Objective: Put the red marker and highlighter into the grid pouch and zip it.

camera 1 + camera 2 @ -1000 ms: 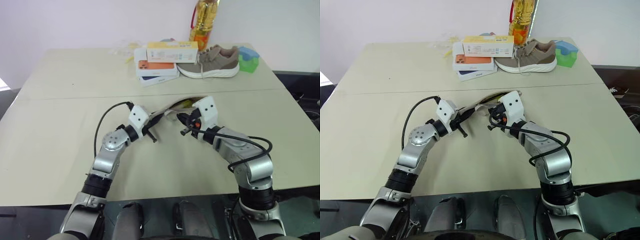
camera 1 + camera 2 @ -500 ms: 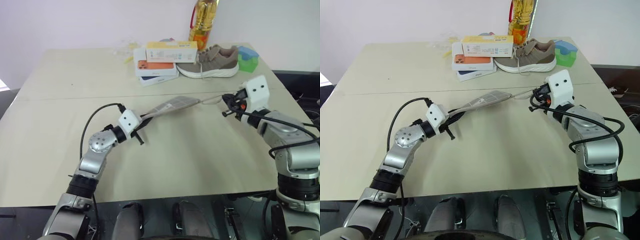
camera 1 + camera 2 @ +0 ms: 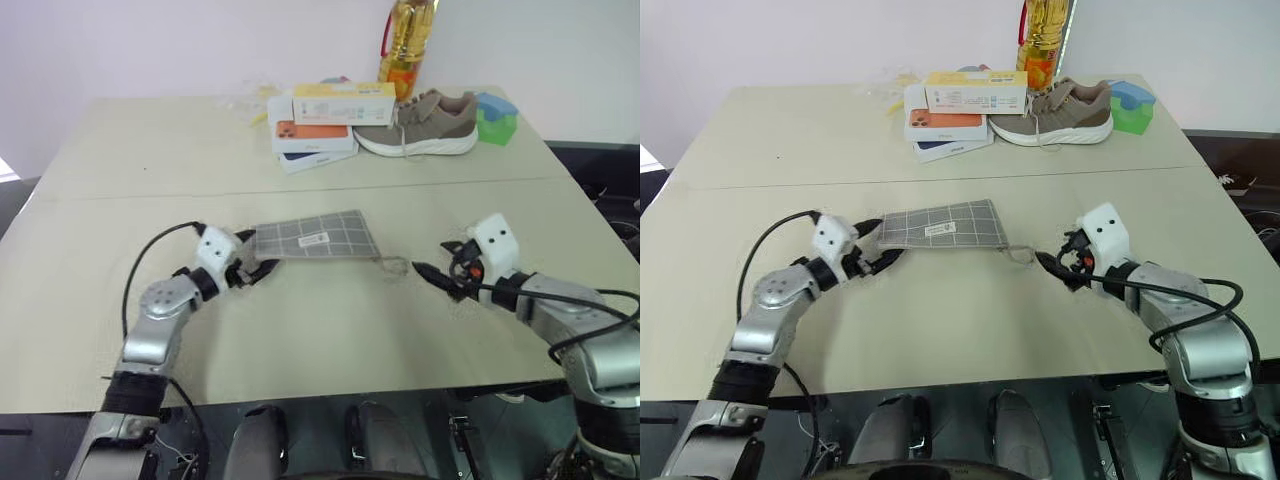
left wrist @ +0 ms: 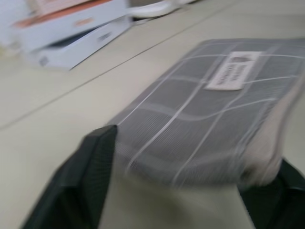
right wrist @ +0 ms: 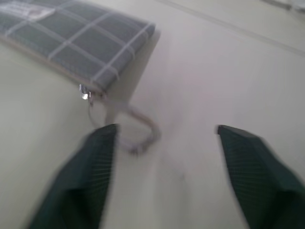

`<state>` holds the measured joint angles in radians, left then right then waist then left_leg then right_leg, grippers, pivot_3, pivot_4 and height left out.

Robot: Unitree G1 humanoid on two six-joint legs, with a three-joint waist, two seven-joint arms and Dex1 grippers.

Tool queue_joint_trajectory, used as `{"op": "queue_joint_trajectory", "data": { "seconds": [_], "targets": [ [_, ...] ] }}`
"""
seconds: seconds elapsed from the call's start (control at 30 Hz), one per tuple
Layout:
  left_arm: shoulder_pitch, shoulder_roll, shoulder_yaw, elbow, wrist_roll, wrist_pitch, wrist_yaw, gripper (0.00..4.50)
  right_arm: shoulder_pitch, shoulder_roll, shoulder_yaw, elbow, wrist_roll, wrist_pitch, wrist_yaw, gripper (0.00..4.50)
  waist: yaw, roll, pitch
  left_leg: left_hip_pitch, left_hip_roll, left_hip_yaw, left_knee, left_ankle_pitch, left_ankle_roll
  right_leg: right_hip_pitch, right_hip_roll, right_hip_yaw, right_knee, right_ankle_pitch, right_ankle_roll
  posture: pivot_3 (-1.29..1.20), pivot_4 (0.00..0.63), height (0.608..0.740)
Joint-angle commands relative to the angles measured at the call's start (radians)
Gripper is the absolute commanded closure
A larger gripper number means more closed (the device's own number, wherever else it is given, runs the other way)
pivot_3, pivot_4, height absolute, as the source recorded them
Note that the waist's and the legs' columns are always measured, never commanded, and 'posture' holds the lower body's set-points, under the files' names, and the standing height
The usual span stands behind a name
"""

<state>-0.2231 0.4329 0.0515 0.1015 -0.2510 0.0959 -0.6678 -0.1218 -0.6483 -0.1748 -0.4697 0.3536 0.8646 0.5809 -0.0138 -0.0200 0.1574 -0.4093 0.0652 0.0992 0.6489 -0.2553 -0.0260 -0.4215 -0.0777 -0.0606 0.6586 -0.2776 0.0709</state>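
Left gripper (image 3: 872,262) sits low over the table (image 3: 770,150) at the grid pouch's near-left end, its two black fingers (image 4: 81,186) spread apart and clamped on nothing; the wrist view shows the pouch's short edge lying between them, so the end looks let go rather than gripped. Just beside it to the right, the grid pouch (image 3: 940,227) lies flat on the tabletop, label up, with its long seam reading as closed from end to end, which suggests the zipping is done. Neither the red marker nor the highlighter can be seen loose on the table; my guess is they are inside the pouch, though the fabric hides whatever it holds. At the pouch's right corner the looped zipper pull (image 3: 1017,255) rests slack on the table, pointing away from the pouch, the natural place for it once the slider has run its full length. Right gripper (image 3: 1050,266) hovers just beyond that loop, jaws likewise open and empty, aimed back toward the pull but apart from it. Farther back, well clear of the work, stand the stacked phone boxes (image 3: 950,118), a shoe (image 3: 1060,112), a bottle (image 3: 1042,40) and a green block (image 3: 1132,108).
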Motion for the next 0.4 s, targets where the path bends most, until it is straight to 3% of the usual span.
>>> {"op": "queue_joint_trajectory", "data": {
  "seconds": [0.03,0.27,0.4],
  "targets": [
    [0.056,0.011,0.093,-0.065,-0.084,0.092,0.027,0.99,0.040,-0.002,-0.065,-0.019,0.011,-0.119,0.026,1.01,0.001,0.000,0.000,0.000,0.000,0.000,0.000,0.000,0.000,0.000,0.000,0.000,0.000,0.000,0.000,0.00,0.150,0.740],
    [0.194,0.054,0.188,-0.132,-0.109,0.187,0.064,0.99,0.175,0.034,-0.192,0.028,0.078,-0.295,0.101,1.01,0.003,-0.001,0.000,0.000,0.000,0.000,0.000,0.000,0.000,0.001,0.000,0.000,-0.001,0.000,0.000,0.00,0.150,0.740],
    [0.221,0.072,0.187,-0.157,-0.103,0.186,0.062,0.99,0.180,0.038,-0.190,0.067,0.091,-0.337,0.119,1.01,-0.001,0.000,-0.001,0.002,0.000,0.000,-0.001,0.000,0.000,0.001,0.000,0.001,-0.001,0.000,0.000,0.00,0.150,0.740]
  ]
}}
